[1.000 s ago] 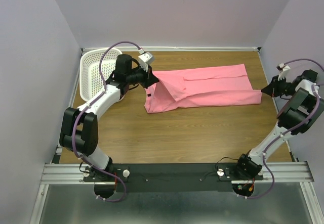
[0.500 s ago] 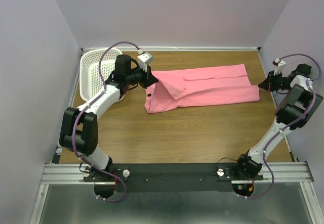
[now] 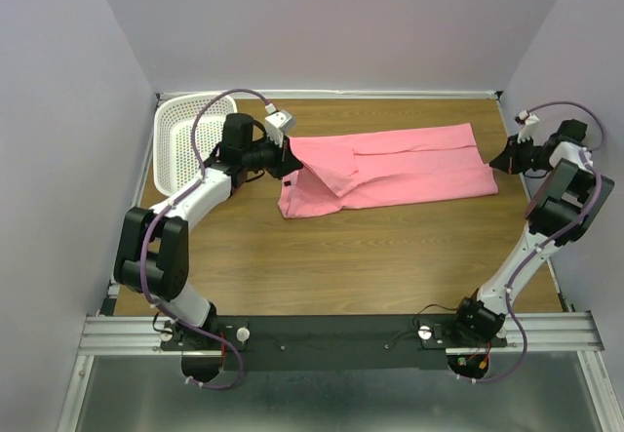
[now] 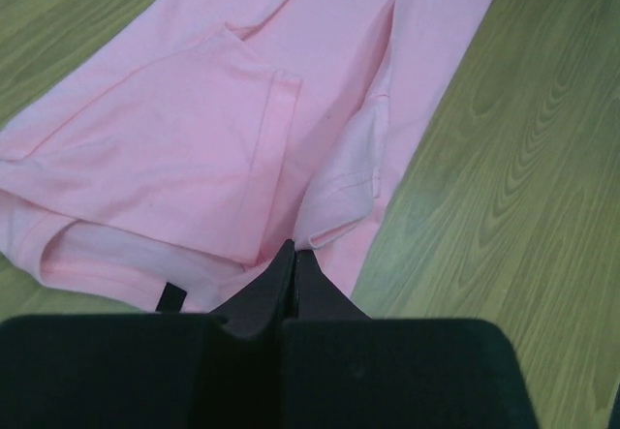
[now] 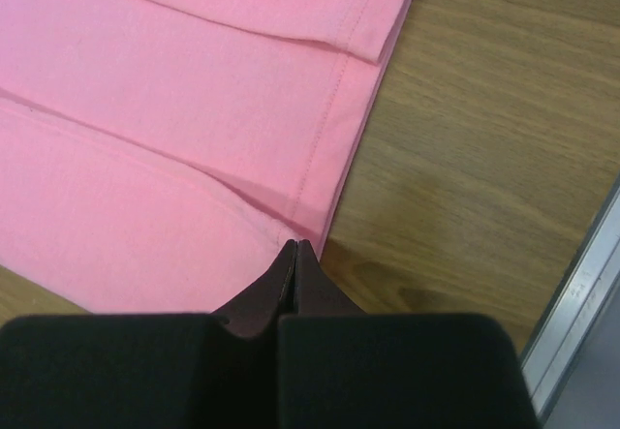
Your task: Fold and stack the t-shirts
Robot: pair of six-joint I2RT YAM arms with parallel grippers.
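The left jaws are clenched, tips pressed together on a fold of the salmon-pink t-shirt (image 3: 409, 164) at its left end. In the left wrist view the cloth runs straight into the closed tips, with a hemmed sleeve (image 4: 334, 206) just ahead of them and a small dark label (image 4: 171, 296) showing at the cloth's near edge. From above, that pinched end rises in a small peak off the bench (image 3: 341, 256) up to the jaws.

The right jaws are likewise clenched, grasping the t-shirt at the corner of its right end. The right wrist view shows the stitched hem meeting the tips, with several layers of cloth lying one over another behind it.

Between the two grips the t-shirt lies lengthwise across the far half of the bench as a long, narrow band, its right part flat on the wood and its left part bunched and overlapping.

The left arm (image 3: 185, 203) reaches forward along the left side, the right arm (image 3: 546, 217) along the right wall. A white perforated basket (image 3: 180, 139) sits in the far left corner, beside the left arm and apart from the t-shirt.
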